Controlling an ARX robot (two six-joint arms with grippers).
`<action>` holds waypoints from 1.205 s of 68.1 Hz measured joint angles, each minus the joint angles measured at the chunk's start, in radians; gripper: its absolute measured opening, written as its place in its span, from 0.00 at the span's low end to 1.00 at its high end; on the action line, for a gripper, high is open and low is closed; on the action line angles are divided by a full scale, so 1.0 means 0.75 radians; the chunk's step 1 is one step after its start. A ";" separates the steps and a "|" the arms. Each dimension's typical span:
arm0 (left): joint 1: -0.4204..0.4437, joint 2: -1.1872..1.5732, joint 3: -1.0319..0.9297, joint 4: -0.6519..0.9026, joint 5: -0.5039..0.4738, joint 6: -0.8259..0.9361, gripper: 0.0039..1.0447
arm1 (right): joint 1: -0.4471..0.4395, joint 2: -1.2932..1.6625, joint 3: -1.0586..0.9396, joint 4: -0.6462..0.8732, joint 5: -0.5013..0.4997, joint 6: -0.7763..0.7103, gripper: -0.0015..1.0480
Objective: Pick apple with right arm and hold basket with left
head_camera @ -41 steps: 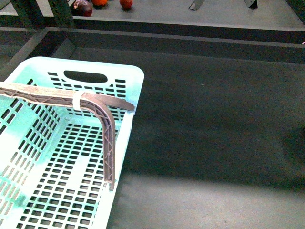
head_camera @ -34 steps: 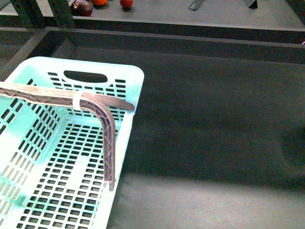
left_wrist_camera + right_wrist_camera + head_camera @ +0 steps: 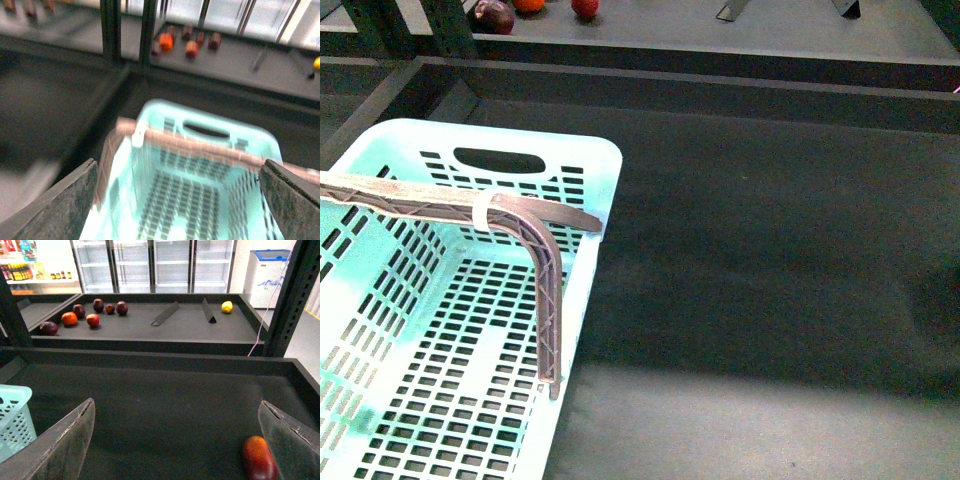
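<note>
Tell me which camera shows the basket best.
Front view: the basket is sharp, bail and slotted floor clear, though cropped left and below. Left wrist view shows it nearly whole but blurred. Right wrist view catches only a corner.

Large pale turquoise slotted plastic basket (image 3: 582,150), upright and empty at near left, grey-brown latticed bail (image 3: 548,270) raised across it. Round red apple (image 3: 585,8) resting on far shelf (image 3: 770,30), well apart.
</note>
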 joint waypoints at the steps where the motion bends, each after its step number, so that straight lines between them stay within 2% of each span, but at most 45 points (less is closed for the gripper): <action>1: 0.007 0.063 0.032 -0.055 0.015 -0.053 0.94 | 0.000 -0.001 0.000 0.000 -0.001 -0.001 0.91; 5: 0.031 0.264 0.101 -0.075 0.098 -0.305 0.94 | 0.000 -0.001 0.000 0.000 -0.002 0.000 0.91; 12: 0.053 0.542 0.194 0.051 0.200 -0.721 0.94 | 0.000 -0.001 0.000 0.000 -0.001 -0.001 0.91; 17: 0.063 0.721 0.247 0.156 0.260 -0.932 0.94 | 0.000 -0.002 0.000 0.000 -0.001 -0.001 0.91; 24: 0.060 0.991 0.305 0.301 0.276 -1.146 0.94 | 0.000 -0.002 0.000 0.000 -0.001 -0.001 0.91; 39: 0.005 1.429 0.397 0.453 0.230 -1.381 0.94 | 0.000 -0.002 0.000 -0.001 -0.001 -0.001 0.91; 50: -0.004 1.676 0.512 0.565 0.215 -1.433 0.94 | 0.000 -0.002 0.000 0.000 -0.001 -0.001 0.91; 61: -0.028 1.873 0.637 0.591 0.202 -1.444 0.93 | 0.000 -0.002 0.000 0.000 -0.001 -0.001 0.91; 71: -0.037 1.926 0.709 0.570 0.199 -1.444 0.67 | 0.000 -0.002 0.000 0.000 -0.001 -0.001 0.91; 74: -0.038 1.954 0.715 0.565 0.200 -1.450 0.55 | 0.000 -0.002 0.000 0.000 -0.001 -0.001 0.91; 82: -0.042 2.006 0.724 0.565 0.199 -1.465 0.33 | 0.000 -0.002 0.000 0.000 -0.001 -0.001 0.91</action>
